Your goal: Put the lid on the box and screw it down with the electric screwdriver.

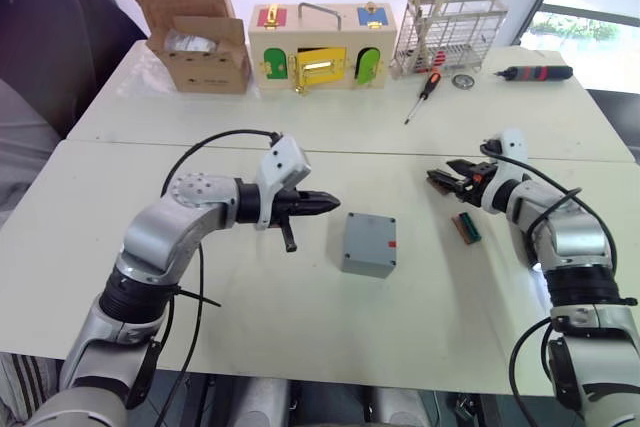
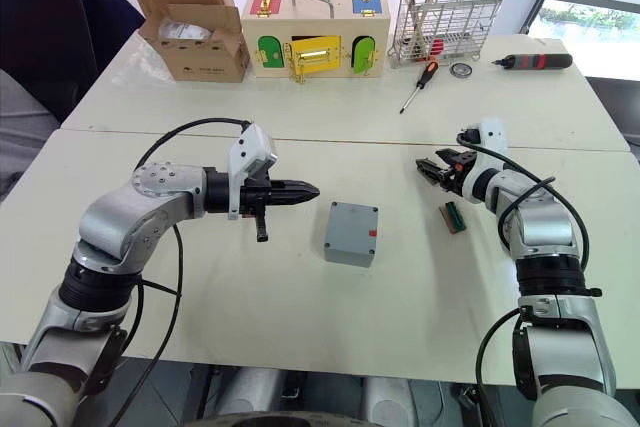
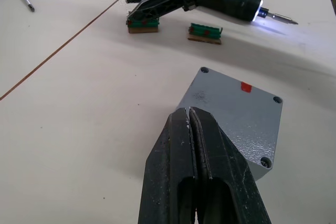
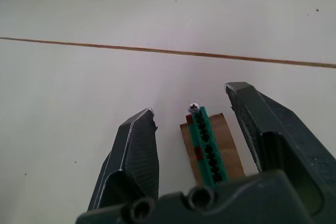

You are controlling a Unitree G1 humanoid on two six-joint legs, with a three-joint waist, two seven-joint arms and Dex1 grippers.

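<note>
Grey plastic box (image 1: 368, 255) near mid-table, lid (image 1: 370, 231) lying flat on top, screw holes at the corners, small red mark on its right edge. Just left of it, left gripper (image 1: 328, 202) pointing at the box, fingers pressed together, empty. Farther right, right gripper (image 4: 193, 100) spread wide over a green terminal strip (image 4: 206, 140) on a wood block, touching nothing; a second strip (image 1: 465, 227) nearer. Beside that gripper, black electric screwdriver (image 3: 239, 6), tip lit; cannot tell if held. White table (image 1: 250, 297) with a seam across; far side a cardboard carton (image 1: 195, 32), wooden box (image 1: 315, 52), wire rack (image 1: 450, 32); window (image 1: 580, 22) far right.
</note>
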